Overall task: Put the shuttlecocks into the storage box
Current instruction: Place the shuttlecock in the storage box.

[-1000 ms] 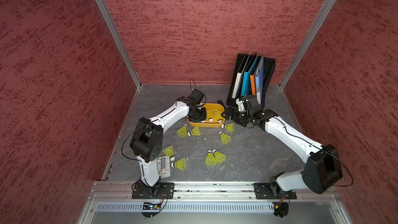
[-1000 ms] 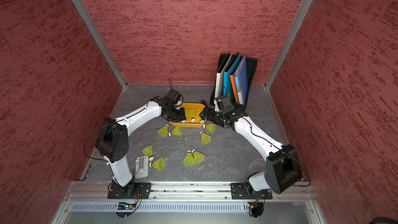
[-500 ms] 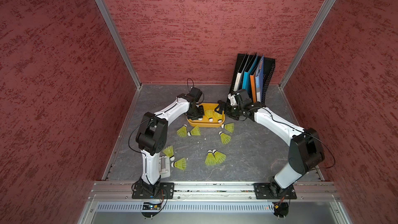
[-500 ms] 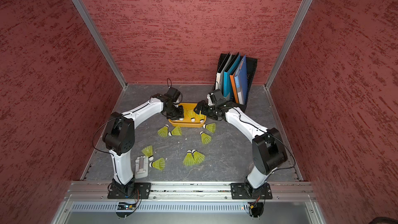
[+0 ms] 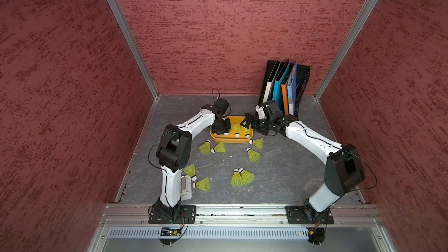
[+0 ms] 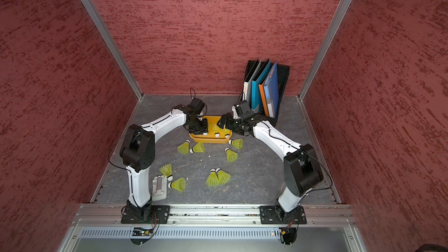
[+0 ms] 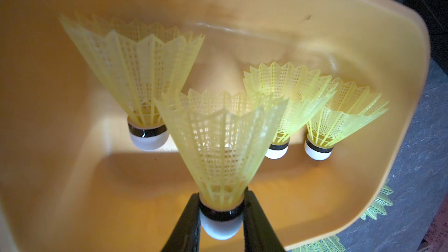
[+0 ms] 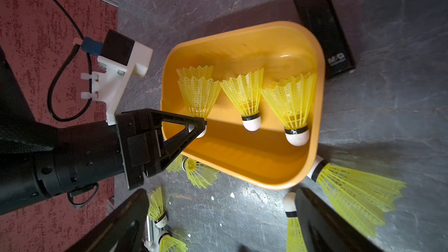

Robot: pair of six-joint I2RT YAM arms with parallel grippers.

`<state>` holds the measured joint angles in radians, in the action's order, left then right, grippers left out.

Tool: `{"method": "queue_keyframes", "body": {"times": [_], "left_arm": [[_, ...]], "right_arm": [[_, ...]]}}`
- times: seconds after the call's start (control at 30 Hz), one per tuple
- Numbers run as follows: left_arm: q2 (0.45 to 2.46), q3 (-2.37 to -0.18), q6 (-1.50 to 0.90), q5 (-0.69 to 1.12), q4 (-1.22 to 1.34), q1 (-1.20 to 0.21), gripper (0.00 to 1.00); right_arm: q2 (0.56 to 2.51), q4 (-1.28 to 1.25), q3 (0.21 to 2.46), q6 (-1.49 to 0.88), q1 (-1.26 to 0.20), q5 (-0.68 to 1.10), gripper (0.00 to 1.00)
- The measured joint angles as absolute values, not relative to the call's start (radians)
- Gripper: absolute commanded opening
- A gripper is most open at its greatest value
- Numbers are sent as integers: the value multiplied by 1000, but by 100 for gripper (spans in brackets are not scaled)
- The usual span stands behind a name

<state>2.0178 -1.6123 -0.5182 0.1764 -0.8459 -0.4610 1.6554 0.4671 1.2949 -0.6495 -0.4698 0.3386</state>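
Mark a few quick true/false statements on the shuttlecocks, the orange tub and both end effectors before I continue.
1. The left end effector is shut on a shuttlecock at its tip end, over the storage box. True.
2. The right end effector holds a shuttlecock. False: it is open and empty.
3. Nothing lies in the storage box yet. False: three loose shuttlecocks lie inside, apart from the held one.
4. Eight more shuttlecocks lie on the table outside the box. True.
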Motion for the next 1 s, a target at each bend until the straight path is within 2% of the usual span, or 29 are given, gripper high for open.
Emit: {"method": "queue_keyframes", "body": {"times": [0.27, 0.47, 0.57, 0.67, 1.0], "left_arm": [[2039, -1612, -506, 174, -845, -466, 28], [2055, -1612, -495, 171, -845, -466, 46], [2056, -1612, -496, 161, -845, -467, 51], [2057, -1612, -496, 154, -845, -467, 51], [2057, -1612, -485, 152, -844, -468, 41]], "right_arm": [[1655, 467, 1295, -649, -470, 339, 97], [1655, 467, 1295, -649, -471, 339, 97], [1655, 467, 1294, -649, -471, 339, 97], [1655, 466, 1287, -649, -471, 339, 97], [1655, 467, 1280, -649, -471, 339, 97]]}}
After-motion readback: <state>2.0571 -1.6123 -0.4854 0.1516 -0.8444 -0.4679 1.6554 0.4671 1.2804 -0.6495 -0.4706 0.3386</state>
